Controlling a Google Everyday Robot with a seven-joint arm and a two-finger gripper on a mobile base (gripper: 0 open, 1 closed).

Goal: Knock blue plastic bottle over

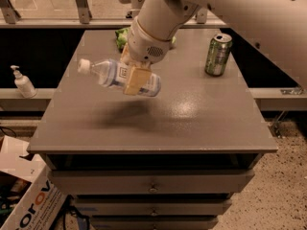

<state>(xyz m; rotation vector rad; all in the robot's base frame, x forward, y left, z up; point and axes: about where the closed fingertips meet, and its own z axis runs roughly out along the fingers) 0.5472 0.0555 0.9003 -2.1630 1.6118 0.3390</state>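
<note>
- The robot's gripper (133,80) hangs over the left middle of the grey table (206,114), its two tan fingers clamped across the label of the blue plastic bottle (108,74).
- The bottle lies almost flat in that grasp, white cap pointing left, base to the right. A soft shadow on the tabletop beneath suggests it is held clear of the surface rather than resting on it.
- Tipped this far, the bottle looks ready to be laid on its side (the task asks only that it end up knocked over), so lowering and letting go appear to be what remains.
- A green can (218,54) stands upright well apart at the table's right rear, and a white pump bottle (22,83) sits on a ledge to the left.
</note>
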